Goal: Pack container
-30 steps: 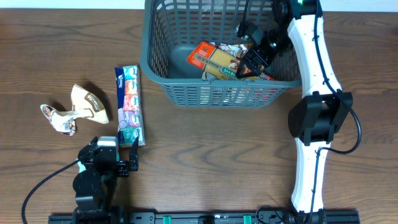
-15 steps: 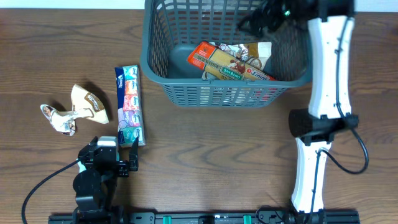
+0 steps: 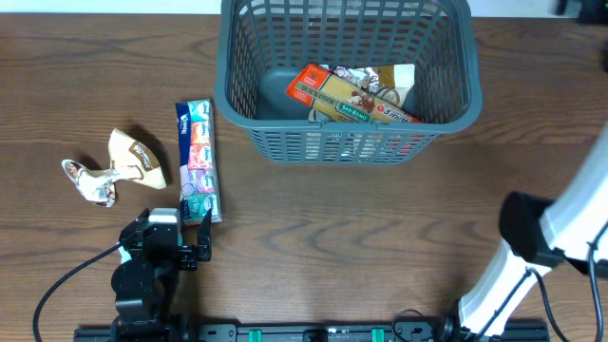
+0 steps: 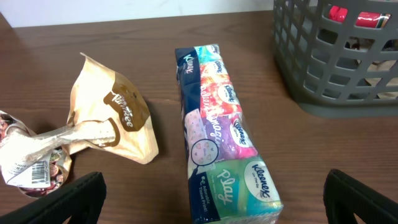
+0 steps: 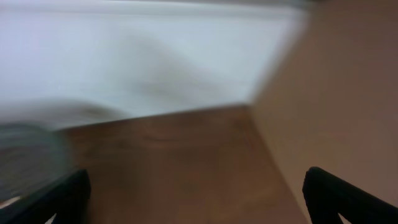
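Leftmost, a crumpled wrapper touches a creased tan paper pouch. Just beside them lies a long, glossy tissue pack. Near its end the left gripper gapes wide, empty. The container, dark grey plastic with slotted walls and a thick rim, sits far-centre on the wooden table, holding shiny packets. The right gripper, blurred, is spread apart, empty.

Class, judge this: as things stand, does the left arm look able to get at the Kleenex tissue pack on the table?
Probably yes. The Kleenex pack lies flat just ahead of the open left claw, with nothing on top of it; the brown packet and basket sit apart to either side.
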### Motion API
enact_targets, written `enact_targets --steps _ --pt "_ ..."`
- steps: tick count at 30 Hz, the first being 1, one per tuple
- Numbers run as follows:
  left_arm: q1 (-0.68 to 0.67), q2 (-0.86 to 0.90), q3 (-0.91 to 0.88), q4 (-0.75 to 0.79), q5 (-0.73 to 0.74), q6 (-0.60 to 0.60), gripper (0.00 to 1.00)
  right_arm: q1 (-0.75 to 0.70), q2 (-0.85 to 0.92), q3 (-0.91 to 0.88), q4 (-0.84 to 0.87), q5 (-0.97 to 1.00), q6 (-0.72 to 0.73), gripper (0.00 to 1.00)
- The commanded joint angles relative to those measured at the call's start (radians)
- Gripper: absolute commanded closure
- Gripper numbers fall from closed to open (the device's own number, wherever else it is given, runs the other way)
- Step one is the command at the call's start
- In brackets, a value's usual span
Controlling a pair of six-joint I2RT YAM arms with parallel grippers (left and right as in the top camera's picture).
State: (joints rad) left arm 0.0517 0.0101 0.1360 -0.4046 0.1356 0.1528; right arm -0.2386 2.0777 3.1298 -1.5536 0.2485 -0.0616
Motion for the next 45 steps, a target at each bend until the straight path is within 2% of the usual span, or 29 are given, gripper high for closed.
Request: enact_targets --steps 1,4,13,17,22,28,40,42,45 --pt "0.006 -0.007 -0.014 -0.016 0.008 -0.013 0.01 -0.078 -0.001 0.002 -0.081 0.191 0.191 0.01" --pt "0.006 -0.007 -0.014 -0.016 0.007 -0.013 0.02 -0.149 0.010 -0.011 -0.145 0.191 0.233 0.01" --pt "0.006 -0.007 -0.014 -0.016 0.007 -0.013 0.01 -0.274 0.028 -0.134 -0.134 0.150 0.279 0.01" --pt "0.006 -0.007 -0.014 -0.016 0.008 -0.013 0.01 -0.306 0.060 -0.223 -0.119 0.071 0.278 0.01" --pt "0.006 -0.007 -0.014 -0.016 0.007 -0.013 0.01 -0.311 0.074 -0.341 -0.115 -0.021 0.278 0.01" --pt "0.006 -0.007 -0.014 -0.016 0.007 -0.013 0.01 -0.310 0.074 -0.415 -0.102 -0.021 0.278 0.01" --pt "0.006 -0.007 -0.014 -0.010 0.007 -0.012 0.01 -0.310 0.074 -0.429 -0.103 -0.029 0.278 0.01" --pt "0.006 -0.007 -0.014 0.010 0.003 0.020 0.01 -0.310 0.074 -0.429 -0.103 -0.029 0.278 0.01" --pt "0.006 -0.007 -0.014 0.047 0.058 -0.013 0.01 -0.310 0.074 -0.429 -0.103 -0.029 0.278 0.01"
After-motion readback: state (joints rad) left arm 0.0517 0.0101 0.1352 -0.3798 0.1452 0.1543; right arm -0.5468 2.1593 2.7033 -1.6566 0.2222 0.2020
